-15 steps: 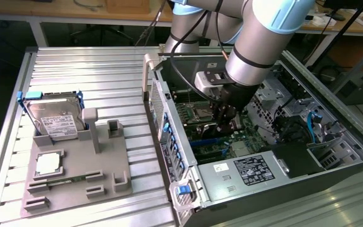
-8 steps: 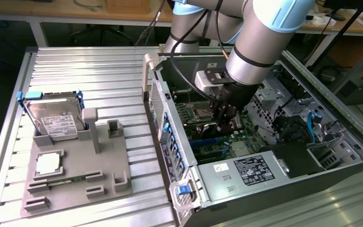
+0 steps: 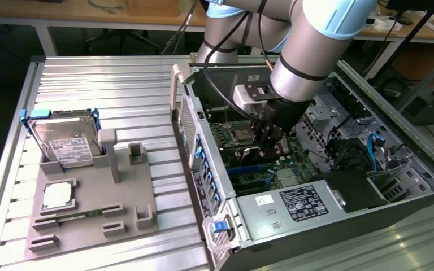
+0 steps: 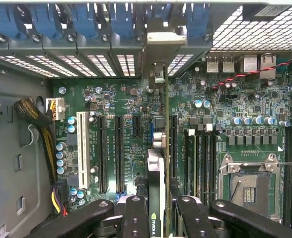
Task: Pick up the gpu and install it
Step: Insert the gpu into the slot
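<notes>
A: Gpu edge-on in gripper (image 4: pixel 158 210). Jaws opening around the card, a finger (image 4: pixel 135 218) on each face. Card is inside the case (image 3: pixel 398 186), upright over the mobo (image 4: pixel 126 104).

B: Step?

A: Install, insertion phase, by my reading. Pick looks done: the tray (image 3: pixel 89 226) outside the case has the hdd (image 3: pixel 66 141) standing in it, and no black card that I can see there. In the exterior view the arm (image 3: pixel 307 62) reaches down into the open case.

B: Seated yet?

A: Can't tell. Wrist view has the card lined up along a long slot (image 4: pixel 173 144), bracket (image 4: pixel 158 74) end at the rear slot openings (image 4: pixel 106 64). Lower edge is hidden by the card itself.

B: What does the next move need?

A: Judgement only: card edge square w/ slot, bracket tongue into the rear gap, straight push, no tilt. Risk is a skewed card jamming, or slipping between the jaws.
</notes>
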You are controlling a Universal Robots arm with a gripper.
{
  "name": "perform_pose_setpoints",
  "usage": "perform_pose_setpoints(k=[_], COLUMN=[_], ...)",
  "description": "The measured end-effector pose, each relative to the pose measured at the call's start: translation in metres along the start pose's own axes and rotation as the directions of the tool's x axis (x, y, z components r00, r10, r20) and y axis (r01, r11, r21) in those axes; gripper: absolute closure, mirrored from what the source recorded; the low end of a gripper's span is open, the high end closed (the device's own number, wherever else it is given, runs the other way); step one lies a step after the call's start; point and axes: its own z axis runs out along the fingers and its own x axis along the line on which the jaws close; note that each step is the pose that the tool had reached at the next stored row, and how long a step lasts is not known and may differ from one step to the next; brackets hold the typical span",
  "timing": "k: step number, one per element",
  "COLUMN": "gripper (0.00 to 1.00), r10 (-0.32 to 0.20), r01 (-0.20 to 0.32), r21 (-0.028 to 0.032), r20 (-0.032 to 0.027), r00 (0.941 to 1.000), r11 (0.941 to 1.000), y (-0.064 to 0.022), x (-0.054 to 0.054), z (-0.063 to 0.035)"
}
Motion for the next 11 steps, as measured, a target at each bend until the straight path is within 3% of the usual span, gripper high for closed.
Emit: perform_pose_setpoints(k=[11], gripper=[0.73], r10=[0.000], r01=[0.000], r21=[0.0000], r20=[0.0025], r00=[1.0000], r11=[1.0000], y=[0.0029], x=[0.0010], z=[-0.0001])
